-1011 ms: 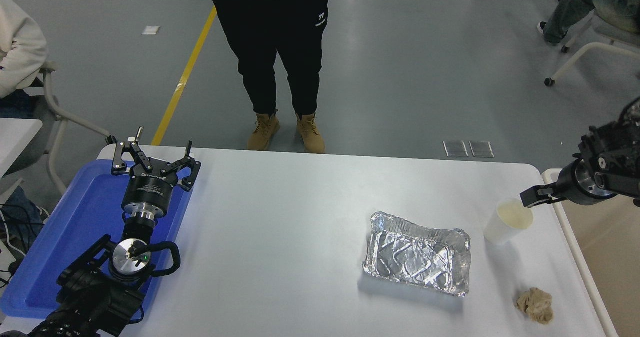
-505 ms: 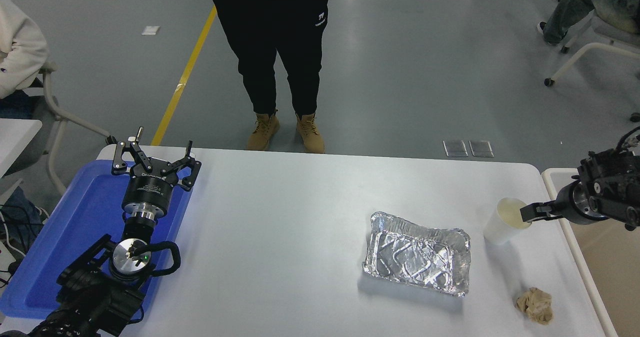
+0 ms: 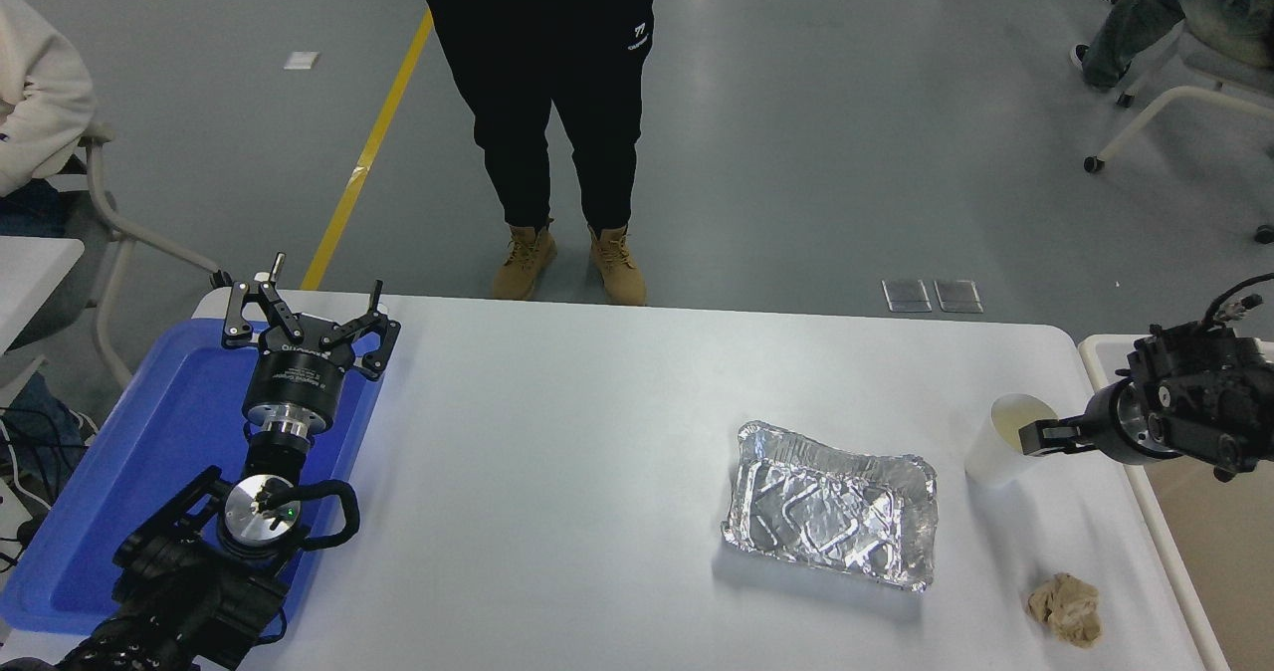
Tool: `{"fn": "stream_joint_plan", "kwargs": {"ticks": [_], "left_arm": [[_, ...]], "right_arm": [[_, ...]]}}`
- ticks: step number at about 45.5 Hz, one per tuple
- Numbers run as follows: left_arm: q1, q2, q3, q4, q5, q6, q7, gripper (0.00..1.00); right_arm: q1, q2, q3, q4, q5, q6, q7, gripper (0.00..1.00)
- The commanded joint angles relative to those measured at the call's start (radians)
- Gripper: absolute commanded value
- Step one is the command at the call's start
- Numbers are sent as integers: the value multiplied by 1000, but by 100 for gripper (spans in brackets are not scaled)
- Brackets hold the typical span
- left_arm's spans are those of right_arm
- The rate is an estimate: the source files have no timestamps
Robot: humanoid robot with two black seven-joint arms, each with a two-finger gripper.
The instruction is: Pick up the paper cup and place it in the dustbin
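Head view shows my right claw (image 3: pixel 1035 438) at the cup (image 3: pixel 998 442) rim, grip unclear to me, beside the bin (image 3: pixel 1100 350), my left claw (image 3: pixel 307 303) spread above the blue tray (image 3: pixel 169 432).

The right gripper (image 3: pixel 1035 437) covers part of the paper cup (image 3: pixel 998 441), its finger state unreadable. The dustbin (image 3: pixel 1098 346) runs off the right edge.

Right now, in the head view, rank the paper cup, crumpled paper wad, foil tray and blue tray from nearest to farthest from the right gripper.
1. paper cup, at the right gripper, just to its left.
2. crumpled paper wad, below it near the table's front edge.
3. foil tray, further left, mid-table.
4. blue tray, far left.
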Motion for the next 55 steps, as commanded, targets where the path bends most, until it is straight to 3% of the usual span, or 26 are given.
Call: {"fn": "stream_joint_plan", "kwargs": {"ticks": [1,21,55], "left_arm": [[0,0,0,0,0,0,0,100],[0,0,0,0,0,0,0,100],[1,0,0,0,2,-2,1,100]], "right_arm": [[0,4,4,-4,0,-4,-1,0],[103,-4,2,56,9,10,1,0],[600,-166,-206,427,23,143,-1,0]]}}
